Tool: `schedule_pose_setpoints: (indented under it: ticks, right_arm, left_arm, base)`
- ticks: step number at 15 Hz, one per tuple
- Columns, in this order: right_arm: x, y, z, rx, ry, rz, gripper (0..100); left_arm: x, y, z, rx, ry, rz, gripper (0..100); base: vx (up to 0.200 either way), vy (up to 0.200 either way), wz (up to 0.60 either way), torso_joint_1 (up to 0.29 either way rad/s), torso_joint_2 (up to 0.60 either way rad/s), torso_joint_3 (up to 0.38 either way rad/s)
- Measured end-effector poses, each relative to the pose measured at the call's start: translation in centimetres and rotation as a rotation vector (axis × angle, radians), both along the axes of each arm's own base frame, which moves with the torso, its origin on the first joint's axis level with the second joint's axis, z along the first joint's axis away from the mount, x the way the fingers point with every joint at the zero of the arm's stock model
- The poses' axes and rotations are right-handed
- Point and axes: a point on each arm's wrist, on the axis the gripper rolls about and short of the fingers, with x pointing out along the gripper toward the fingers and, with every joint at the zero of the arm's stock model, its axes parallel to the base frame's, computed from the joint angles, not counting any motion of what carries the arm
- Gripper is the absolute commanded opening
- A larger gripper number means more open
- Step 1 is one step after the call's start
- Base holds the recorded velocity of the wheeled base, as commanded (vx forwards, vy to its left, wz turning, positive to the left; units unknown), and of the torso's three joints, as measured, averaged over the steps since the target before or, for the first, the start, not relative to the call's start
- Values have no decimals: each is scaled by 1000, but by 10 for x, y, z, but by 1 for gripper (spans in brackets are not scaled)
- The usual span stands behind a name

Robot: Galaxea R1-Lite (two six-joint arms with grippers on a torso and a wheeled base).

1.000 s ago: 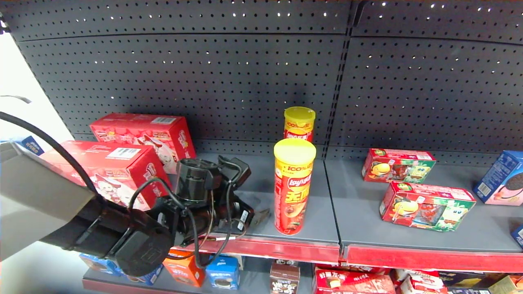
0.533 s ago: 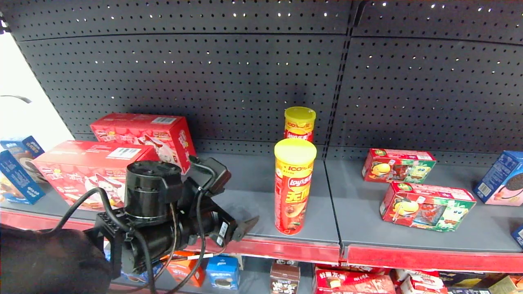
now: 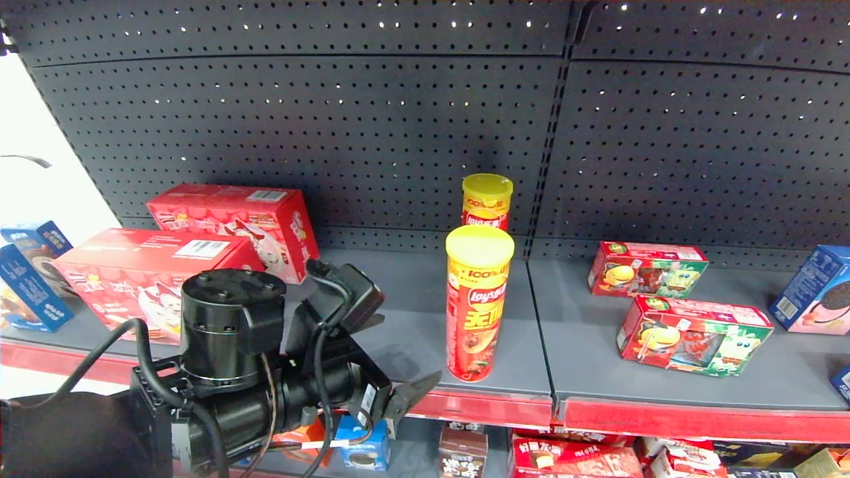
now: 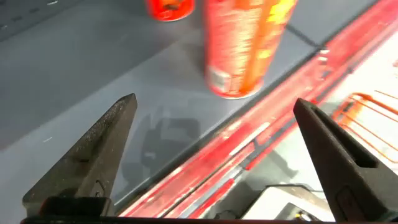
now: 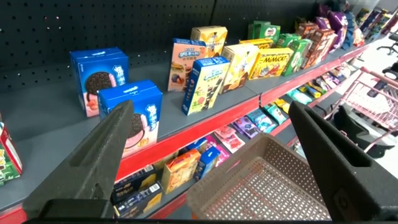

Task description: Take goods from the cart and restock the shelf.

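We judge one chips can (image 3: pixel 478 305) stocked upright on the shelf (image 3: pixel 412 318), our left gripper (image 4: pixel 214 102) spread empty at its eight o'clock, the right gripper (image 5: pixel 211 107) open above what seems the cart basket (image 5: pixel 273 180), with more goods to fetch.

Boxed stock on either side of the dark upright post (image 3: pixel 556 153) of the perforated back panel (image 3: pixel 332 133).
Left of the post: a rear red box (image 3: pixel 232 216) and a front red box (image 3: pixel 143 269), with blue cookie boxes (image 3: pixel 30 282) farther left. Right of the post: a rear cartoon box (image 3: pixel 645 267) and a front cartoon box (image 3: pixel 694 335), then a blue cookie carton (image 3: pixel 813 289) farther right. Below the post: a brown carton (image 3: pixel 463 453).
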Motion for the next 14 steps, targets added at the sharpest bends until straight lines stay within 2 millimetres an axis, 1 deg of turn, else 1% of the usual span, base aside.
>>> schedule_pose_setpoints:
  ticks: [3, 9, 14]
  right_arm:
    - [-1, 0, -2, -1, 2, 0, 100]
    - [-2, -1, -7, -1, 4, -2, 100]
    - [-1, 0, -8, -2, 8, -3, 100]
  left_arm:
    - [7, -8, -2, -1, 4, -18, 100]
    - [32, -23, -8, 1, 6, -8, 100]
    - [43, -25, -20, 23, 29, 6, 100]
  base:
    - [0, 0, 0, 0, 0, 0]
    - [0, 0, 0, 0, 0, 0]
    - [0, 0, 0, 0, 0, 0]
